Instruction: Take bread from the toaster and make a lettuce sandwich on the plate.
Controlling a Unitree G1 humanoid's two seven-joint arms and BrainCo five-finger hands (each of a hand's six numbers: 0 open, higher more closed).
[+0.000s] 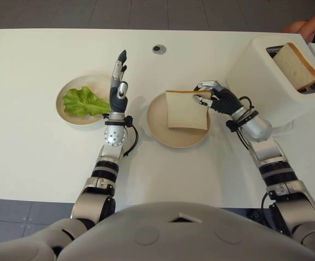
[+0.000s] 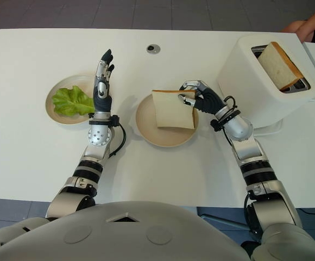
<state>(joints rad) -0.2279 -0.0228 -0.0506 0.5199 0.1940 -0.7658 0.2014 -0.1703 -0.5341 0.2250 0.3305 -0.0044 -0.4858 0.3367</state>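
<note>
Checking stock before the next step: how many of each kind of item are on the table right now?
Bread: 2, held slice and toaster slice
Plates: 2, centre plate and lettuce plate
Lettuce leaf: 1
Toaster: 1
Total: 6

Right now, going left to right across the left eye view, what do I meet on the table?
lettuce on the side plate → left hand → bread slice over the middle plate → right hand gripping it → toaster holding a second slice
</note>
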